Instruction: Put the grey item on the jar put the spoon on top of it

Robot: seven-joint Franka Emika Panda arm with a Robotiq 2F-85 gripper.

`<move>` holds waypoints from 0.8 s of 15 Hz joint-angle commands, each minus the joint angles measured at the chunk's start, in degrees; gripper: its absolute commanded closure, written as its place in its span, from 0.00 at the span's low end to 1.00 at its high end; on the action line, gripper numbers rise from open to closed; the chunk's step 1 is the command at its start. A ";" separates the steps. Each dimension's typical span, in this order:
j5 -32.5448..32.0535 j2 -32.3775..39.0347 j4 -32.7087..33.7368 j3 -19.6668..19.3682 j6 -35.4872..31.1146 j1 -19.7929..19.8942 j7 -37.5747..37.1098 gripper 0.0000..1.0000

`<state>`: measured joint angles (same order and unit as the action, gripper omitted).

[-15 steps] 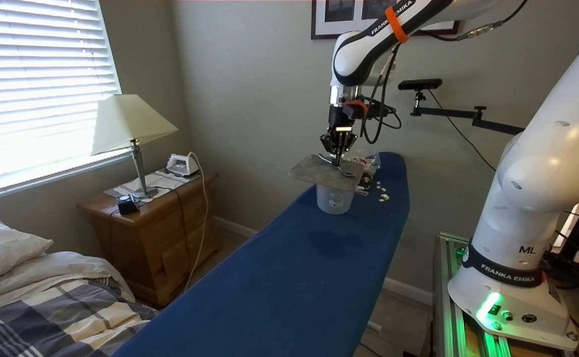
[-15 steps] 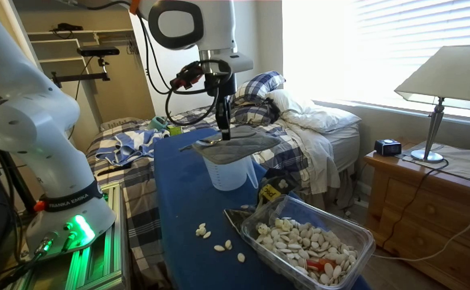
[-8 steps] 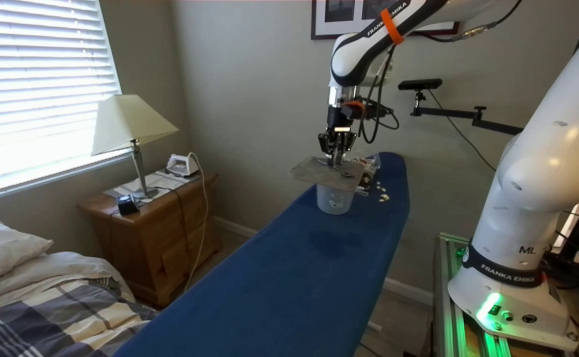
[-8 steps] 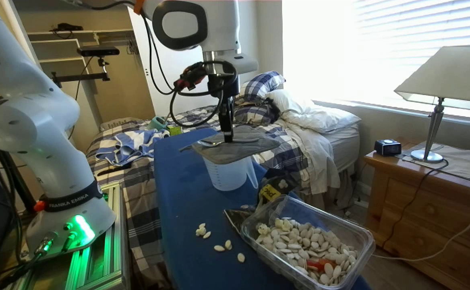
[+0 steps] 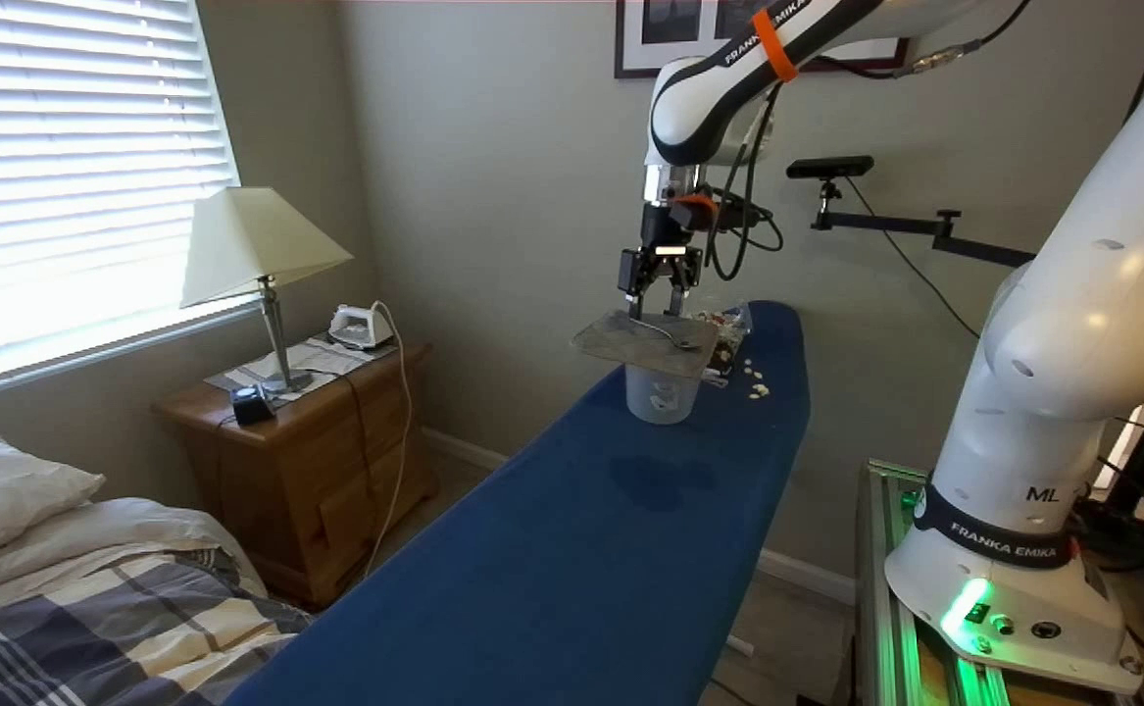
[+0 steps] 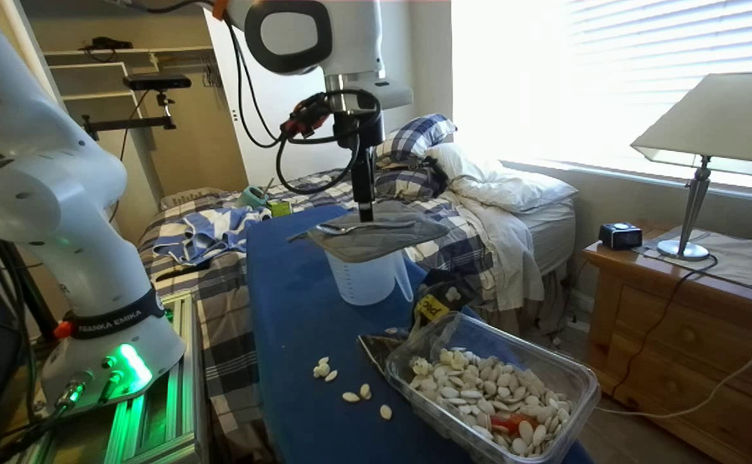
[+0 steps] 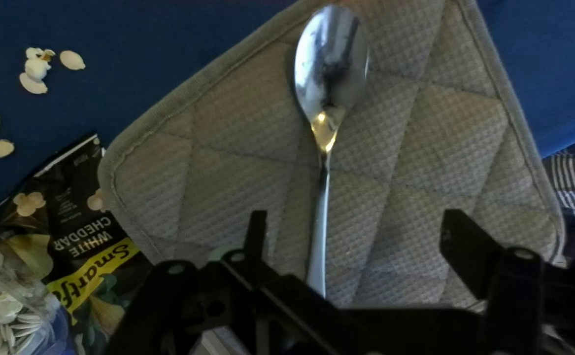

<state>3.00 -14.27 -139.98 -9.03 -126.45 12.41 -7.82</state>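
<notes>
The grey item (image 7: pixel 248 182), a quilted cloth pad, lies across the top of the jar (image 6: pixel 366 283) and overhangs it on all sides in both exterior views. The jar stands upright; the pad hides its rim. A metal spoon (image 7: pixel 324 135) rests on the pad, bowl away from my wrist in the wrist view. My gripper (image 7: pixel 355 217) is open just above the pad, its fingers on either side of the spoon's handle and apart from it, nearer on the left. In an exterior view the gripper (image 5: pixel 656 310) points straight down with a wide gap between its fingertips.
Beside the jar on the blue ironing board (image 6: pixel 298 335) are a black snack bag (image 7: pixel 80 217) and a clear plastic box (image 6: pixel 582 380) of seeds. Several loose seeds (image 6: pixel 350 397) lie nearby. A bed (image 6: pixel 543 219) and a nightstand (image 5: pixel 287 441) stand off the board.
My gripper has opened and let go of the spoon, rising slightly. The spoon has settled onto the pad. Pad and jar have not moved.
</notes>
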 commanded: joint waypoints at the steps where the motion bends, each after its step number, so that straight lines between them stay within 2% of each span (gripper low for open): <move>1: -1.74 -4.77 -0.64 1.42 1.72 -0.58 -2.31 0.00; 5: -4.45 -8.73 -1.43 3.32 1.78 0.18 -5.09 0.00; 6: -2.45 -5.75 -0.08 2.35 1.18 -0.55 -3.00 0.00; 12: -3.38 -7.68 -0.79 2.77 1.35 -0.36 -3.91 0.00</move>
<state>-0.24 -21.95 -140.85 -5.97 -125.22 12.35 -11.65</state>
